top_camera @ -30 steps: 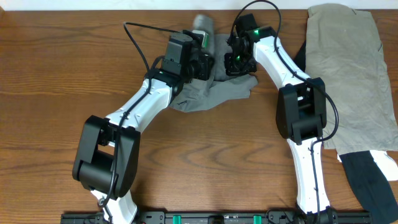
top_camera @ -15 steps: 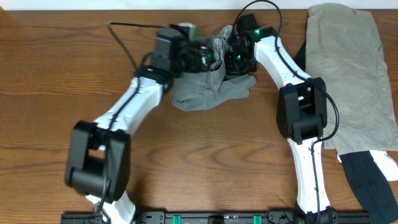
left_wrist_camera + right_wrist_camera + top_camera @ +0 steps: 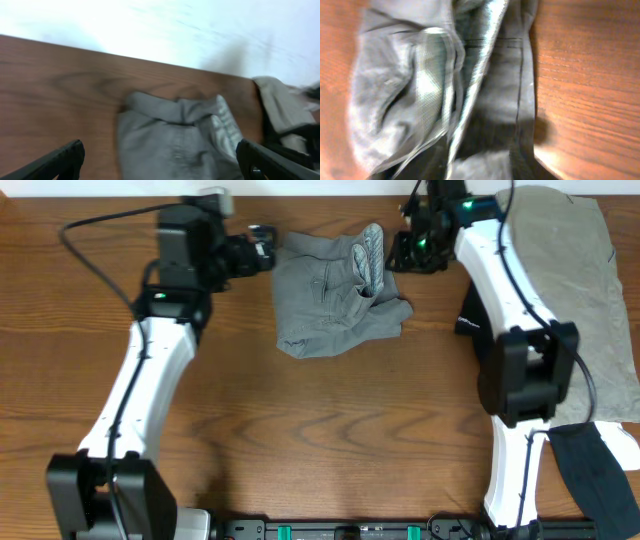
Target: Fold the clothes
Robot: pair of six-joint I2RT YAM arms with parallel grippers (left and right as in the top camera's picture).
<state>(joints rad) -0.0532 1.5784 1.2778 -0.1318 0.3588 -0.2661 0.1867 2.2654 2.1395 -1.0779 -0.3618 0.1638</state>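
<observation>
The grey shorts (image 3: 335,292) lie in a wrinkled, folded heap at the table's far middle, with the pale waistband lining (image 3: 372,252) showing on top. My left gripper (image 3: 262,252) hovers just left of the heap's top left corner. In the left wrist view its fingertips (image 3: 64,159) stand wide apart with cloth (image 3: 170,140) and bare table between them, and it holds nothing. My right gripper (image 3: 408,250) hangs just right of the waistband. The right wrist view is blurred and filled by the shorts (image 3: 445,85), and its fingers cannot be made out.
A khaki-beige garment (image 3: 565,290) is spread along the right side, with a black garment (image 3: 600,475) at its near end and dark cloth (image 3: 470,315) under its left edge. The table's far edge (image 3: 100,50) runs just behind the shorts.
My left arm has swung back to the left, off the shorts, and its gripper has opened. My right gripper has lifted away to the upper right. The shorts now lie uncovered.
</observation>
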